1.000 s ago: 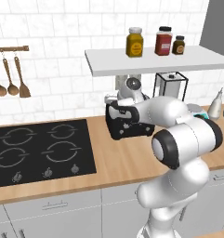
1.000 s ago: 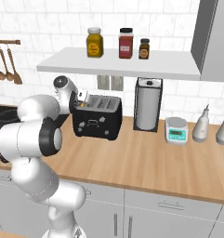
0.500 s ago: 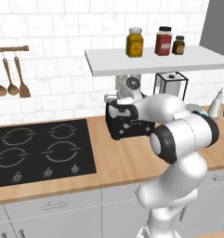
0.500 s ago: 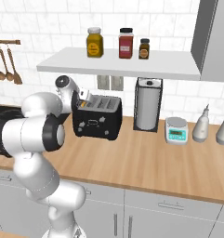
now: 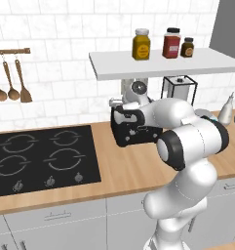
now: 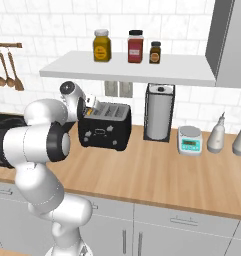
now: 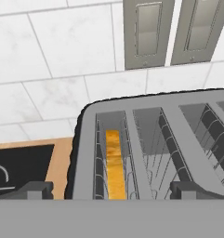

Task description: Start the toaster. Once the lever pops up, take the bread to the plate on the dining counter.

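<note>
The jaws stand wide apart with nothing between them; the gripper [image 7: 111, 189] hangs over the left end of the toaster [image 7: 150, 148], one fingertip [image 7: 32, 189] off past the toaster's outer edge and the other over its middle. Directly below and between the jaws, the bread [image 7: 113, 168] sits down inside the slot nearest the toaster's end, its golden-brown top edge showing between the wire guides. The slot on the far side of the jaws from it holds only wire guides. To the outer side of the jaws lies the black hob [image 5: 38, 158], set in the wood worktop [image 6: 157, 172]. Beyond the jaws, on the tiled wall behind the toaster, are two grey wall switches [image 7: 146, 32]. Above everything, a white shelf [image 5: 167, 62] carries three jars [image 5: 141, 45].
</note>
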Controlling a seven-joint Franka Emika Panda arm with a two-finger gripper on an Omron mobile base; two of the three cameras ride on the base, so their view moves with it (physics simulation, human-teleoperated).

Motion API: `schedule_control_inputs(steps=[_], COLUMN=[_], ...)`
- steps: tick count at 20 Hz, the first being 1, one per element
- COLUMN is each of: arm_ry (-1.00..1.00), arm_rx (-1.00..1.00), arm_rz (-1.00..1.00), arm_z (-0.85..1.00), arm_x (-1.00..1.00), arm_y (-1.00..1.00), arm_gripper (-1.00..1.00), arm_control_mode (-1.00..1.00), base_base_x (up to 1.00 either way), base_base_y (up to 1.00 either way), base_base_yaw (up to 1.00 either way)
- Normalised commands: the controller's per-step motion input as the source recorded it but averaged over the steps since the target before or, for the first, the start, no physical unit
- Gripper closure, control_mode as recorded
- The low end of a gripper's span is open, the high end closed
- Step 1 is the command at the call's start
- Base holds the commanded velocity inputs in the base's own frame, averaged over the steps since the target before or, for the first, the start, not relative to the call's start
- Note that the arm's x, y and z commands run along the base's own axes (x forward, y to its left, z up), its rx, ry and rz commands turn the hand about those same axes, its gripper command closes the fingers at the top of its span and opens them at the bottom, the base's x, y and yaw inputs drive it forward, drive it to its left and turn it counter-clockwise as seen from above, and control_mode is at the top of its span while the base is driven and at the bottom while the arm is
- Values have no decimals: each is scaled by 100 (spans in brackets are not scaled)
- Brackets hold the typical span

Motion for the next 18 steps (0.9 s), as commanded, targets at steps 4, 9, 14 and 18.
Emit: schedule_control_inputs(steps=[4,9,14,18], arm_ry=[0,0,0,0], arm_rx=[0,0,0,0], arm_rz=[0,0,0,0], arm_z=[0,0,0,0], arm_x=[0,0,0,0], arm_y=[0,0,0,0], arm_gripper=[-100,-100,-100,-100], arm_control_mode=[-100,-100,-100,-100], base_base_x=[0,0,0,0], base_base_y=[0,0,0,0], base_base_yaw=[0,0,0,0])
